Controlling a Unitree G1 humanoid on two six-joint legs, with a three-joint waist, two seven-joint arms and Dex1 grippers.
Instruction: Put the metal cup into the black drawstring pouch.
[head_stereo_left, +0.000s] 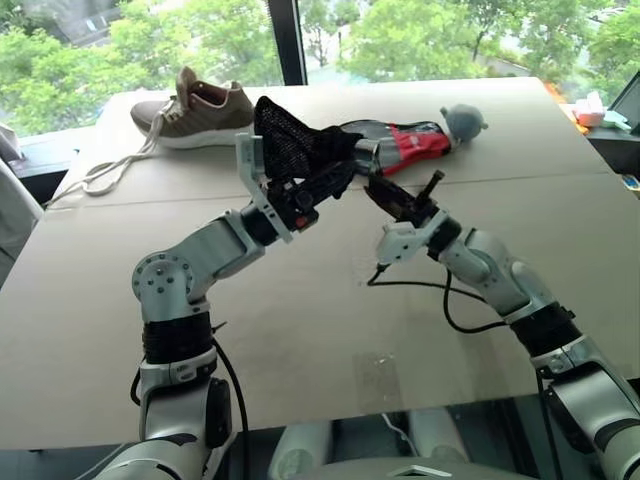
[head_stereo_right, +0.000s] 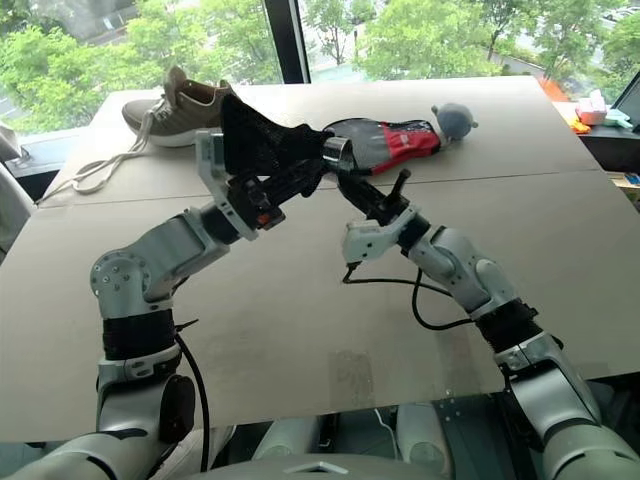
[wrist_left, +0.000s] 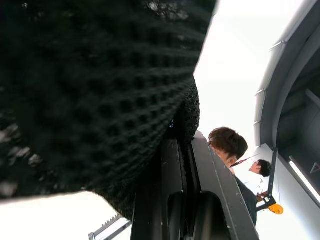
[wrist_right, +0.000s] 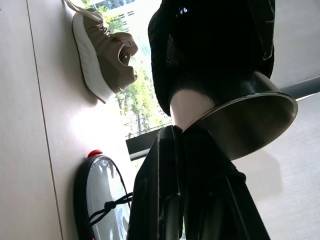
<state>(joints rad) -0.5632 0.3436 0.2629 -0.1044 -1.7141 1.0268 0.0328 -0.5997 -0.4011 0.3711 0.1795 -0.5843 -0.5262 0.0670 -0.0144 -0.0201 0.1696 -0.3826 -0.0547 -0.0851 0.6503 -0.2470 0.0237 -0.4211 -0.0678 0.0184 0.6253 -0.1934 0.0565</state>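
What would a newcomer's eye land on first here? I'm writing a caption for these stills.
The two grippers meeting above the middle of the table: the left gripper holds up the black drawstring pouch, and the right gripper pushes the metal cup at its mouth. Behind lie a tan shoe and a black-and-red case.

Both arms raised and converging, left pincer (head_stereo_left: 318, 190) and right pincer (head_stereo_left: 378, 188) clamped tight.

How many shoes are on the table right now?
1. A single brown shoe with a white sole lies at the table's far left corner, laces trailing toward the edge. The raised black drawstring pouch could hide little behind it.
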